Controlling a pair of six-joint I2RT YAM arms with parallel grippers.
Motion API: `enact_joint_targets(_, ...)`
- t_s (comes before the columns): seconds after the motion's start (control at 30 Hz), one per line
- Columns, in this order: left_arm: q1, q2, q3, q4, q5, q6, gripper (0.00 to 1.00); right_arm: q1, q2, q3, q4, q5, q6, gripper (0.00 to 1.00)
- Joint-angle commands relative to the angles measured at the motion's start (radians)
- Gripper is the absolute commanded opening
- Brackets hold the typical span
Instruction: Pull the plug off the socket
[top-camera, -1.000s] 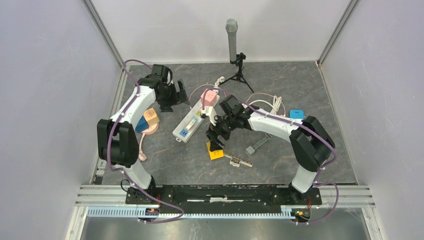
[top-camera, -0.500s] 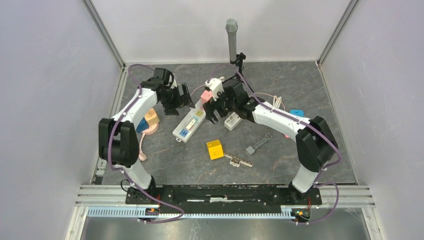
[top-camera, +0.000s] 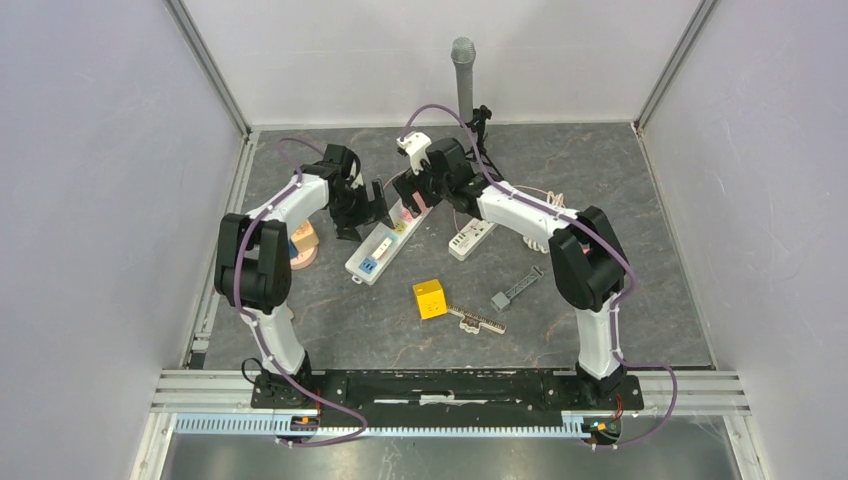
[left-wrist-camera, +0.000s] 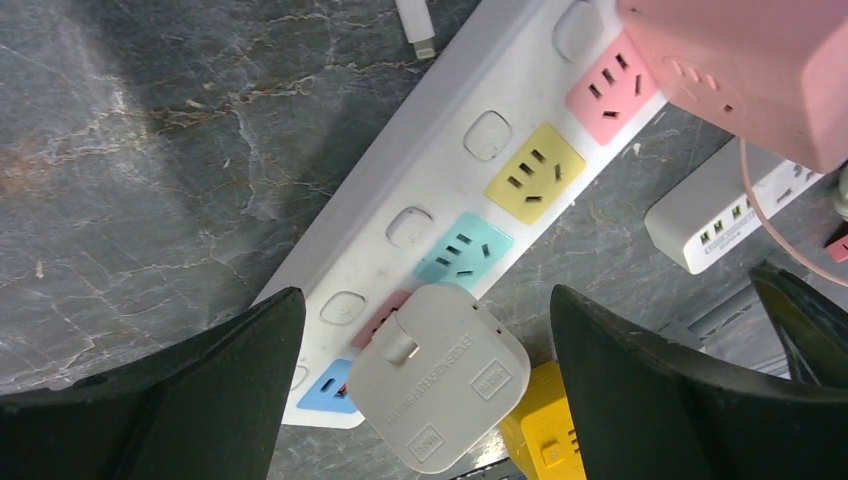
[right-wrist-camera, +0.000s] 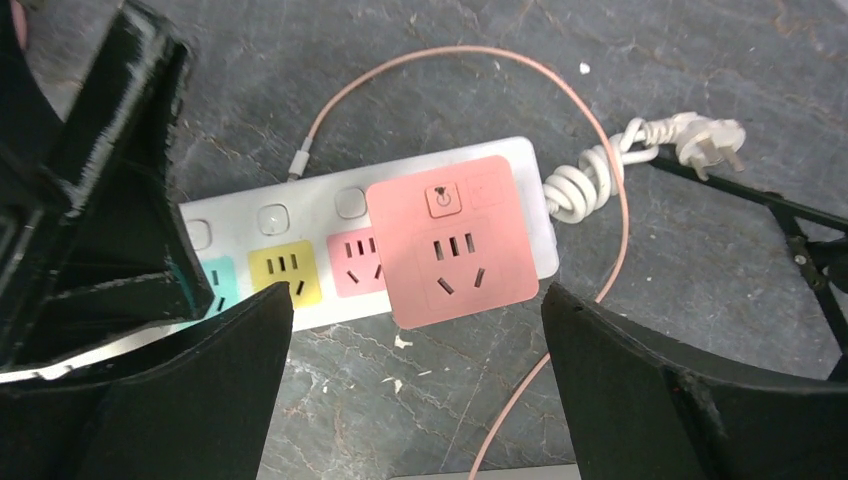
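A white power strip (top-camera: 372, 255) with coloured sockets lies diagonally left of centre. A pink cube adapter (right-wrist-camera: 455, 240) is plugged into its far end, and a grey adapter plug (left-wrist-camera: 440, 375) sits in a socket near its near end. My left gripper (top-camera: 365, 208) is open above the strip, and in the left wrist view (left-wrist-camera: 430, 390) its fingers stand either side of the grey plug without touching it. My right gripper (top-camera: 416, 188) is open above the pink adapter (top-camera: 409, 212), which in the right wrist view lies just beyond the gap between its fingers (right-wrist-camera: 415, 385).
A second white power strip (top-camera: 470, 238) lies right of the first, with a coiled white cable (right-wrist-camera: 590, 175) and a thin pink cable (right-wrist-camera: 600, 260). A yellow cube (top-camera: 430, 298), grey parts (top-camera: 515, 288), a microphone stand (top-camera: 463, 80) and a wooden block (top-camera: 300, 240) are around.
My right arm has swung from near the yellow cube to the back, over the pink adapter. My left gripper has moved down, over the power strip.
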Motion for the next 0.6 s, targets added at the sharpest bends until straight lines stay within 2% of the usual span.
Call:
enact_joint_targets(0.0, -0.004, 0.016, 0.027, 0.006, -0.043, 0.012, 0.98, -0.004, 0.019, 0.024, 0.018, 0.017, -0.027, 0.98)
enact_joint_targets(0.2, -0.006, 0.034, 0.014, 0.007, -0.044, 0.014, 0.96, -0.023, 0.077, 0.049, 0.013, -0.01, -0.018, 0.98)
enact_joint_targets(0.37, -0.006, 0.053, 0.016, 0.006, -0.038, 0.024, 0.87, -0.032, 0.083, 0.022, 0.068, -0.042, -0.084, 0.98)
enact_joint_targets(0.57, -0.006, 0.081, 0.03, -0.005, -0.032, 0.027, 0.82, -0.038, 0.102, 0.027, 0.123, -0.112, -0.101, 0.98)
